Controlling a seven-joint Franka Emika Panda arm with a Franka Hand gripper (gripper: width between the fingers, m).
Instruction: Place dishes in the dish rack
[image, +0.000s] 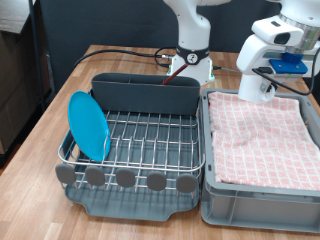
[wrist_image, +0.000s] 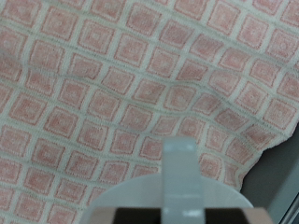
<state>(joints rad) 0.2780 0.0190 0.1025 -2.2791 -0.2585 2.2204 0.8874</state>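
plate (image: 88, 125) upright in rack (image: 150, 135) (gripper above crate (image: 262, 190)).

Glossy white rounded arm (image: 190, 30) segments with grey joint rings, black cables (image: 125, 52), blue-fronted white gripper (image: 288, 64).

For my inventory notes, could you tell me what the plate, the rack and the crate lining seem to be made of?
Light-blue plate: smooth matte plastic, probably. Dish rack: shiny silver metal wire in a dark grey plastic tray. Crate lining: soft woven cloth, pink checks, wrinkled.

grey crate (image: 262, 200) | pink checked cloth (image: 262, 132) lining it | wooden table (image: 40, 140), apparently
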